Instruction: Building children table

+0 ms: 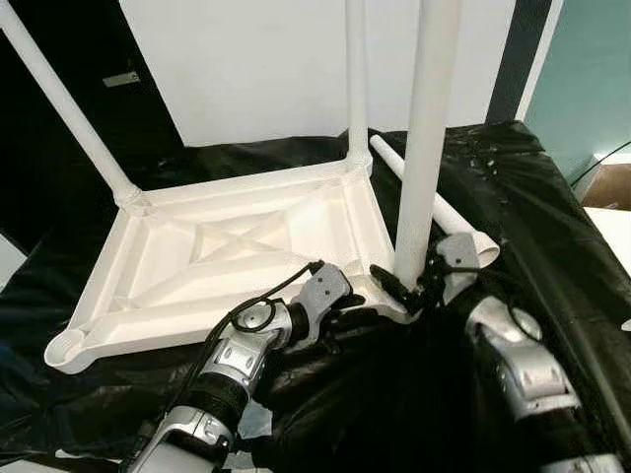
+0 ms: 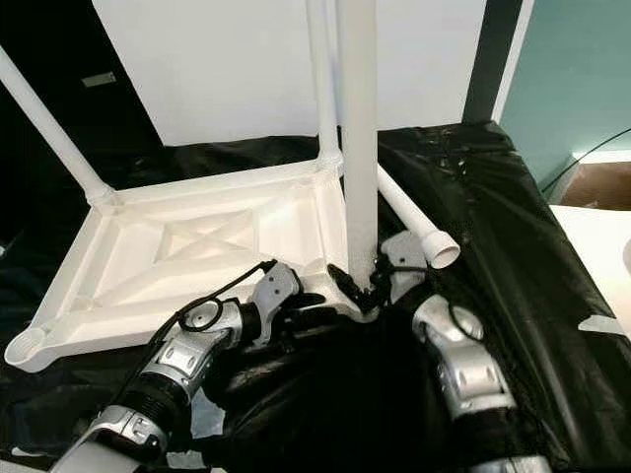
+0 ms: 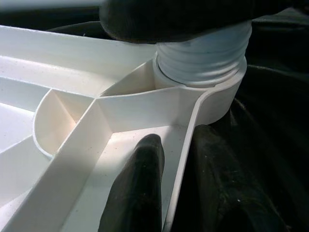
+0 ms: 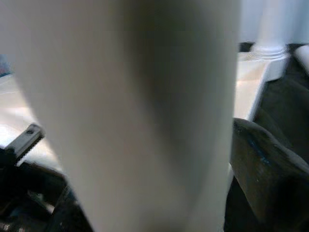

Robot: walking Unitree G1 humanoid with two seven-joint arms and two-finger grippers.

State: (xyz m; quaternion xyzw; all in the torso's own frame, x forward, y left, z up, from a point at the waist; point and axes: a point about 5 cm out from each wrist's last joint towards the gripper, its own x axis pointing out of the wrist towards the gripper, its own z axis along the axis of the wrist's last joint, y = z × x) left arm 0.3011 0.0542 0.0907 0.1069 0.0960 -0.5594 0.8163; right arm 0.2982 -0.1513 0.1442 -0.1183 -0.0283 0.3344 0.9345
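Note:
A white plastic table top [image 1: 197,256] lies upside down on black cloth. Legs stand in three of its corner sockets: far left [image 1: 69,108], far right [image 1: 357,79] and near right [image 1: 424,148]. My right gripper [image 1: 419,281] is shut on the base of the near right leg, which looms close in the right wrist view [image 4: 130,116]. My left gripper [image 1: 345,313] is shut on the table's rim [image 3: 186,159] beside that socket, with one finger [image 3: 137,188] inside the rim and one outside. The leg's threaded end [image 3: 203,58] sits in the socket.
A loose white leg [image 1: 444,207] lies on the cloth to the right of the table top. The near left corner socket [image 1: 64,345] holds nothing. Black cloth [image 1: 552,217] covers the work surface; a white wall stands behind.

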